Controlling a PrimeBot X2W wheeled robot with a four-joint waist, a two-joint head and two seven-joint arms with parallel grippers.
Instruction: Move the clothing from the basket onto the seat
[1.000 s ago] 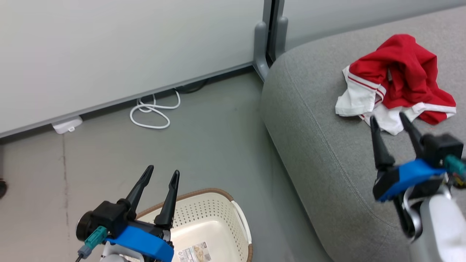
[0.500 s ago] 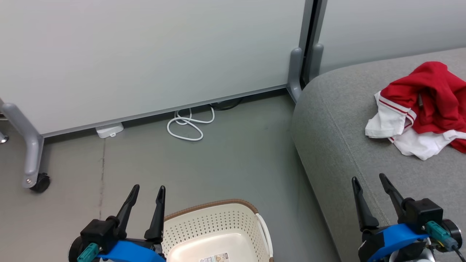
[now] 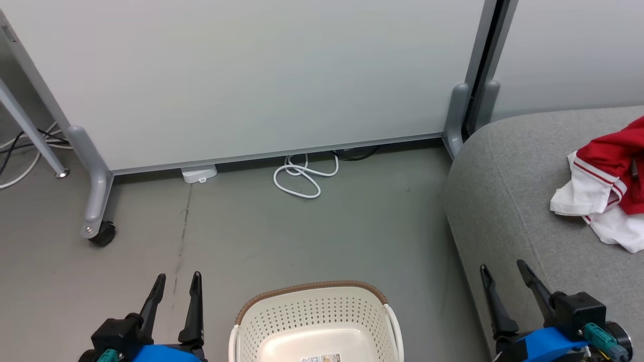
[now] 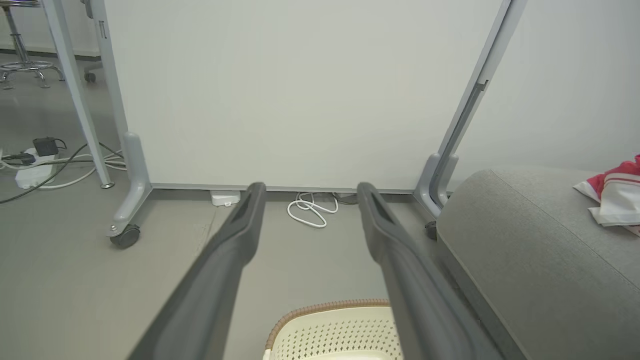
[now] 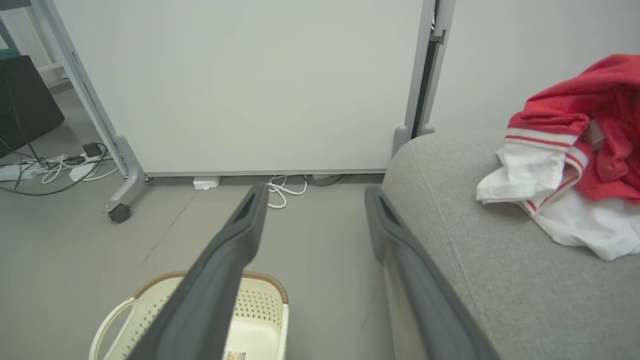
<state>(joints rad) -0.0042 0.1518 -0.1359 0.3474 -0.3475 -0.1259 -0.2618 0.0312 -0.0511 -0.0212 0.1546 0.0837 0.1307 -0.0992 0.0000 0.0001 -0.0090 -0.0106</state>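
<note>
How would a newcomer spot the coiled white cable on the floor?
Find the big white partition panel across the back. At its bottom edge, on the floor beyond the basket, lies the white cable. It is a loose coil of loops, unlike the small white box to its left and the dark cable behind it.

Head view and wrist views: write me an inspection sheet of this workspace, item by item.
Surface: grey floor, basket standing on it.
Job's things: clothing heaped on seat; basket shows a label and no clothing in the part seen.
Clutter: small white box by the panels.
Grippers: left gripper and right gripper open, holding nothing.
Cables: white cable coiled on floor; more cables far left.
Surroundings: white panels on grey wheeled feet.
</note>
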